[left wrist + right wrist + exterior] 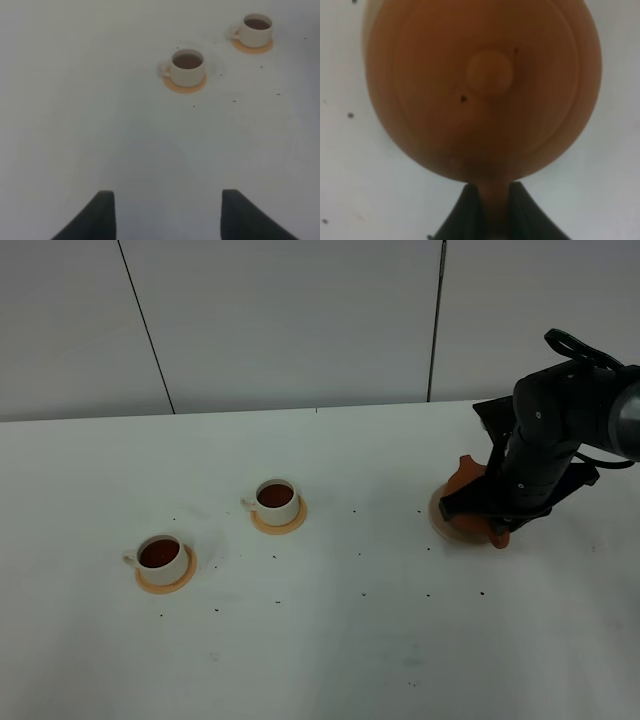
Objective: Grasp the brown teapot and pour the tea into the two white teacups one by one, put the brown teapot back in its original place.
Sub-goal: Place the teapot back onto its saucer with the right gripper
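The brown teapot point(466, 477) is held just above the pale beige coaster point(440, 516) at the right of the table, mostly hidden by my right arm. In the right wrist view the teapot point(485, 90) fills the frame from above. My right gripper point(493, 210) is shut on its handle. Two white teacups point(163, 560) point(279, 503) stand on orange saucers at the left. Both hold dark tea point(158, 553) point(274, 495). My left gripper point(167, 215) is open and empty above bare table, well short of the cups point(187, 69) point(257, 31).
Small dark specks are scattered over the white table point(350, 640). A pale wall with dark seams runs behind the table's far edge point(300, 410). My right arm point(560, 430) reaches in from the right.
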### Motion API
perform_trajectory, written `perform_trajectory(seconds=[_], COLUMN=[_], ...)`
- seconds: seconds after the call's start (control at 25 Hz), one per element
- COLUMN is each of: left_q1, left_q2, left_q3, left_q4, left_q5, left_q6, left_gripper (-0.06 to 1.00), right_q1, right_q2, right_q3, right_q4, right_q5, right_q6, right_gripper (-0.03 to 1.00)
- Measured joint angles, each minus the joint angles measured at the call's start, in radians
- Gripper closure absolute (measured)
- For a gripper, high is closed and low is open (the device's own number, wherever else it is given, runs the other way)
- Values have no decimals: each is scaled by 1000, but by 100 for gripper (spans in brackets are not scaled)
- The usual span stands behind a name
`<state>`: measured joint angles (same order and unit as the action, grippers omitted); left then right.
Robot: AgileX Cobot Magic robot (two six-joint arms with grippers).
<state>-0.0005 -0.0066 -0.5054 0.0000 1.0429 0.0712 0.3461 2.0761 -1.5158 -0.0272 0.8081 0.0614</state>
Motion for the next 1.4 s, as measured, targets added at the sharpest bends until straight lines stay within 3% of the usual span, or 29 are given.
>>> perform_trajectory(seconds=[0.2, 1.08, 1.24, 1.4], left_q1=[0, 0, 0, 0], left_q2=[0, 0, 0, 0], left_q3=[0, 0, 0, 0], left_q4=[0, 0, 0, 0], left_q5=[0, 0, 0, 0], left_q6=[0, 1, 1, 1], left_gripper=[41, 41, 41, 41], right_q1=[0, 20, 20, 20], right_q2=[0, 22, 22, 22], right_q3=[0, 0, 0, 0], right_q4=[5, 12, 10, 9], right_q5=[-36, -21, -21, -22], right_q6=[0, 10, 15, 16], right_gripper=[88, 87, 82, 66])
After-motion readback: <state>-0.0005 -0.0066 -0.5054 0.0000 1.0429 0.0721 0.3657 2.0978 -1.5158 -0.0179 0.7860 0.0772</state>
